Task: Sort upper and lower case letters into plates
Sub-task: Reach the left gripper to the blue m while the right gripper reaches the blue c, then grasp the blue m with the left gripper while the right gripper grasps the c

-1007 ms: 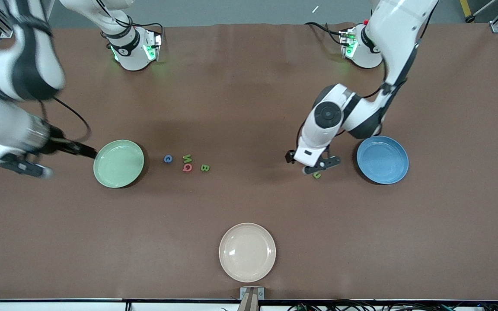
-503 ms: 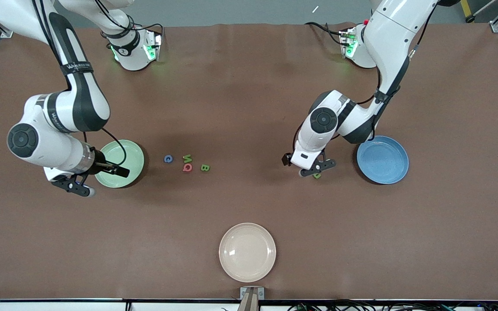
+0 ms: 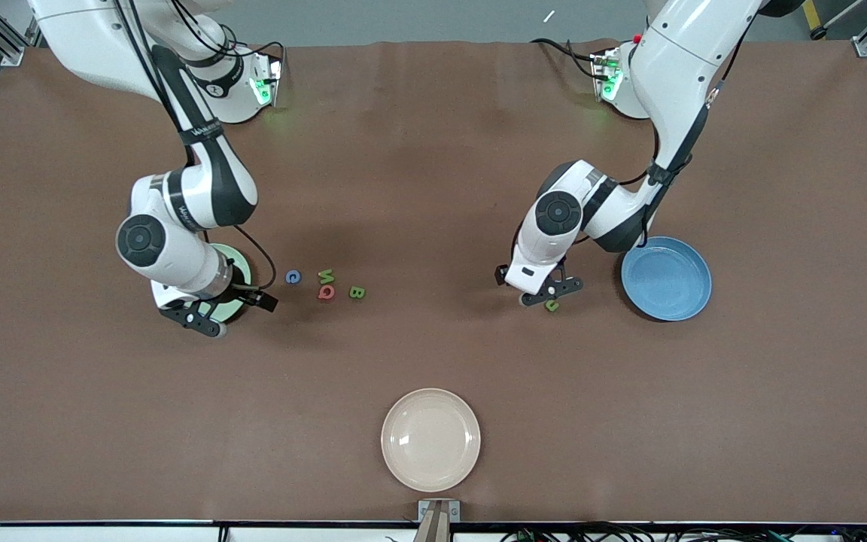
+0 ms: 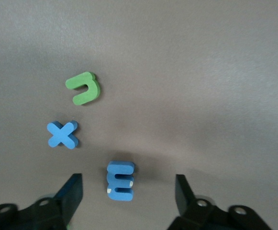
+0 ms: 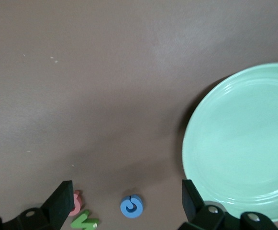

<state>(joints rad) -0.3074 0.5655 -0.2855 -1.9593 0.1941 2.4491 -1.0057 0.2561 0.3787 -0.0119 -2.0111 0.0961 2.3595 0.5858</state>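
Through the left wrist camera I see the left gripper [image 4: 129, 191] with fingers spread over the brown tabletop [image 4: 201, 72], a blue foam letter m [image 4: 120, 180] between them, a blue foam X [image 4: 62, 134] and green foam u [image 4: 83, 88] nearby.

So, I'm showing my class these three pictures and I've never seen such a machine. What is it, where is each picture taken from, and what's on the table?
Two white robot arms stand at a brown table. One picture looks down from a high camera; the others come from cameras on each wrist. The left tool is open over a blue foam m, beside a blue X and a green u-shaped letter, near the bright blue plate. The right tool, open, is above the pale green plate, near a blue c. Neither holds anything. A cream-white plate lies nearest the high camera.
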